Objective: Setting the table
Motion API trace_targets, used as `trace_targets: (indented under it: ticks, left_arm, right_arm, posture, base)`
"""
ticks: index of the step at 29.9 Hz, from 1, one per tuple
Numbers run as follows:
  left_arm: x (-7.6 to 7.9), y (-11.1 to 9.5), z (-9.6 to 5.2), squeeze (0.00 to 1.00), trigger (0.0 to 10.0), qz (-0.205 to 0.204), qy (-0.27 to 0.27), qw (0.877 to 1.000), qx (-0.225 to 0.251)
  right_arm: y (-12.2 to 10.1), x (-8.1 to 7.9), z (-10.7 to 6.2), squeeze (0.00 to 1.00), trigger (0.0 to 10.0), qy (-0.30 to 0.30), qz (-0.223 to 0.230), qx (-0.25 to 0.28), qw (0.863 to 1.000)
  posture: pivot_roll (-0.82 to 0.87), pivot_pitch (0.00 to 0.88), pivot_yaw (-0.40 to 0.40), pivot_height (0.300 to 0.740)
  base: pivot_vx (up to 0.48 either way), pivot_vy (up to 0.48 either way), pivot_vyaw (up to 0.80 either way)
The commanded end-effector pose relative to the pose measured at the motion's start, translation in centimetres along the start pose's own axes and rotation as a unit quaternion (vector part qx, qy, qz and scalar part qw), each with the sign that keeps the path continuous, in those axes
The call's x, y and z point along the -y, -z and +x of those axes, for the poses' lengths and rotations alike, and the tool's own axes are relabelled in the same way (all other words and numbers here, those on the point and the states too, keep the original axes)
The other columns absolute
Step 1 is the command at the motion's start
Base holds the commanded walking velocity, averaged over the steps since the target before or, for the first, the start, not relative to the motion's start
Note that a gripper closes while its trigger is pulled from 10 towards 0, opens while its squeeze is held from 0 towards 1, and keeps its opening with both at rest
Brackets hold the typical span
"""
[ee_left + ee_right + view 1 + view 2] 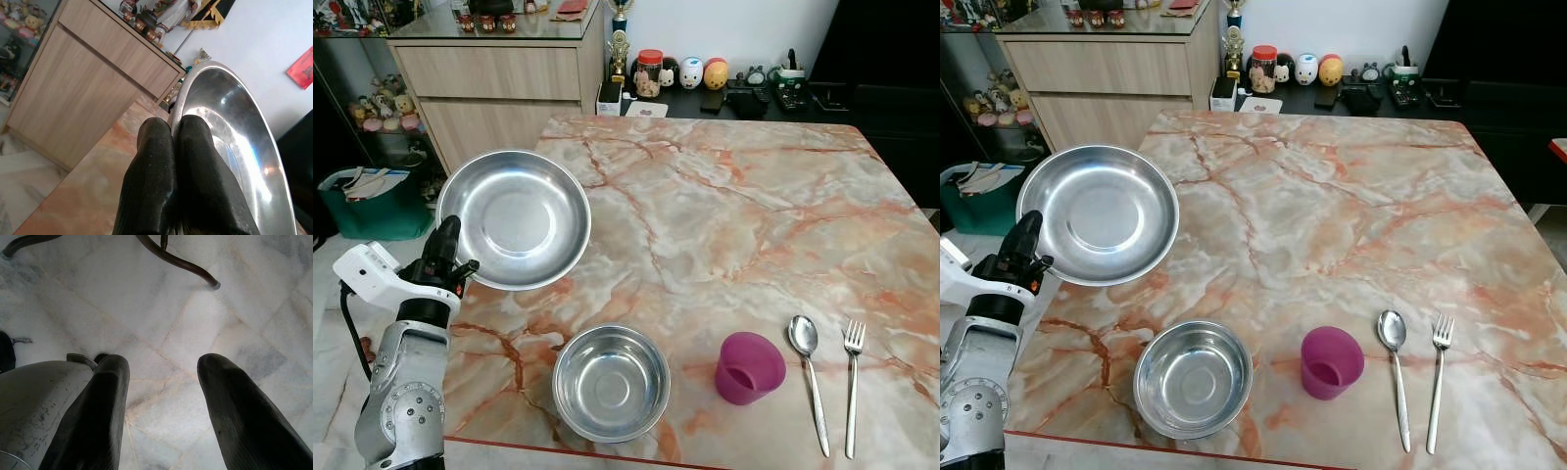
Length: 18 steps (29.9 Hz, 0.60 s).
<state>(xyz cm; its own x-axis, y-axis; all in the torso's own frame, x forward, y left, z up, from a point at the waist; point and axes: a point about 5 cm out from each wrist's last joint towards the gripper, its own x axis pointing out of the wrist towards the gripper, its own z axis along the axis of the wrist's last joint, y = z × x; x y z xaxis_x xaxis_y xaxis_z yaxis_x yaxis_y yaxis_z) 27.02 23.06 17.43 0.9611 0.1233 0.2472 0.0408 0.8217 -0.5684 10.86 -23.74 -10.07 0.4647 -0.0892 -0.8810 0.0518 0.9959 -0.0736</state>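
Two tools: left tool [450, 257] pinches the steel plate [514, 217] rim at the table [724, 196] edge; right tool [161, 401] wide.

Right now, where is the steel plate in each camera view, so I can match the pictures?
Left eye: plate at the table's near-left corner, its rim pinched by the left hand.
Right eye: plate on the left, over the table's left edge.
Left wrist: plate runs up and away from the shut fingers.
Right wrist: no plate, just floor.
Shared landmark: the wooden cabinet, behind the plate.
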Motion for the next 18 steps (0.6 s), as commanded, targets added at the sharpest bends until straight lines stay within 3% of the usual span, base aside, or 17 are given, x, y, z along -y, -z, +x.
trace_targets:
  ticks: [1, 5, 18]
  left_arm:
    - [0.24, -0.49, -0.01, 0.00, 10.0, 0.011, 0.004, 1.000, 0.014]
    - [0.16, -0.36, -0.02, 0.00, 10.0, 0.013, 0.001, 1.000, 0.014]
    - [0.28, -0.36, 0.13, 0.00, 10.0, 0.012, 0.003, 1.000, 0.019]
  right_arm:
    - [-0.03, 0.30, -0.05, 0.00, 10.0, 0.004, 0.007, 0.002, 1.000]
    - [-0.06, 0.33, -0.05, 0.00, 10.0, 0.004, 0.007, 0.002, 1.000]
    - [-0.08, 0.27, -0.03, 0.00, 10.0, 0.003, 0.006, 0.003, 1.000]
  posture:
    - [0.01, 0.000, -0.021, 0.732]
    - [0.01, 0.000, -0.022, 0.732]
    - [0.01, 0.000, -0.019, 0.732]
  base:
    - [0.000, 0.000, 0.00]
    - [-0.141, 0.000, 0.00]
    - [-0.349, 0.000, 0.00]
